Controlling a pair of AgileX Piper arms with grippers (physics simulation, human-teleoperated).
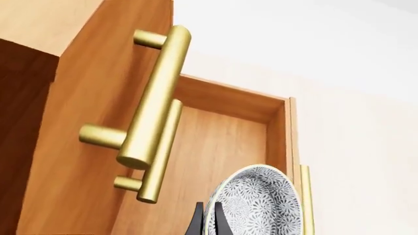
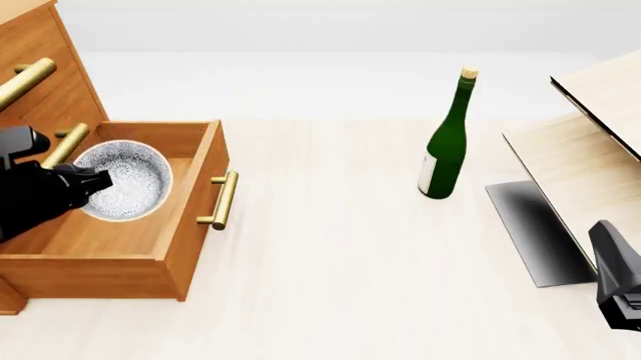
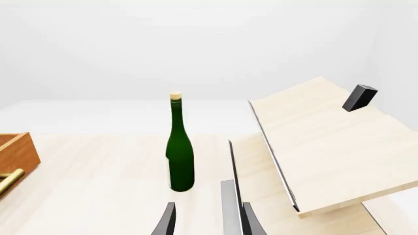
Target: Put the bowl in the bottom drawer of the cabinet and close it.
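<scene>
The cabinet (image 2: 40, 90) stands at the far left with its bottom drawer (image 2: 185, 225) pulled out. My left gripper (image 2: 95, 180) is shut on the rim of the speckled white bowl (image 2: 130, 180) and holds it tilted on edge over the drawer's inside. In the left wrist view the fingers (image 1: 219, 220) pinch the bowl (image 1: 261, 200) above the drawer floor (image 1: 222, 147). I cannot tell whether the bowl touches the floor. The drawer's brass handle (image 2: 222, 200) faces right. My right gripper (image 3: 209, 223) is open and holds nothing, low at the right edge of the table.
A green bottle (image 2: 448, 142) stands upright right of centre. A pale wood structure (image 2: 591, 165) with a black panel (image 2: 536, 232) fills the far right, close to my right arm (image 2: 616, 285). Two upper brass handles (image 1: 156, 98) stick out above the open drawer.
</scene>
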